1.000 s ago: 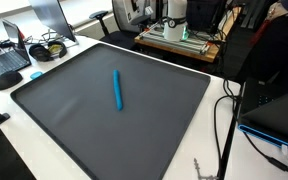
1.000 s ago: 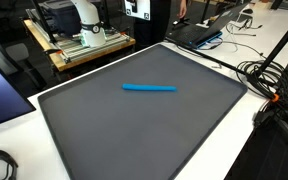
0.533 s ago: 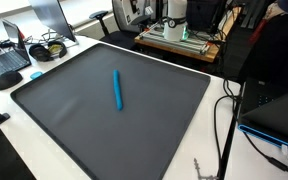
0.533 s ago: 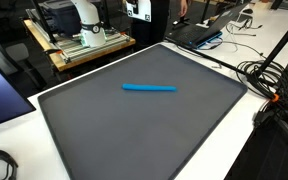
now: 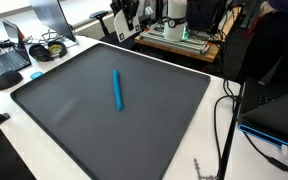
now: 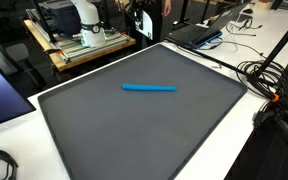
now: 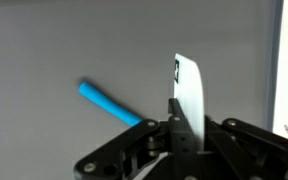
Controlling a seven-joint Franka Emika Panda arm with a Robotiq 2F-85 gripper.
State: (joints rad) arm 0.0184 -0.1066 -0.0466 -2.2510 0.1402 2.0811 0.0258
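Roll [image 7: 112, 103], blue and slim, lies flat on the dark mat [image 7: 44, 50], up and to the left of the gripper [image 7: 176, 118] at about 10 o'clock in the wrist view. Its long axis runs from 10 o'clock down towards 4 o'clock. The lower end slips out of sight behind the gripper's black linkage, so that end is the nearer one. Whether the gripper is over the roll or short of it, this view does not settle.

In both exterior views the roll sits alone near the middle of the mat [image 5: 84, 115], well apart from every edge. It points 12 to 6 in one [image 5: 117, 89] and 9 to 3 in the other [image 6: 149, 88]. The arm [image 6: 142, 18] shows there as a dark gripper with a flat white tab beyond the mat's far edge at 12 o'clock. It is well apart from the roll and touches nothing that can be seen.

As for the gripper, its fingers look drawn together at the centre, with no gap showing between them. A flat white tab [image 7: 188, 88] stands up from where they meet. I cannot tell whether it is clamped there or is part of the gripper. The roll itself is neither held nor touched.
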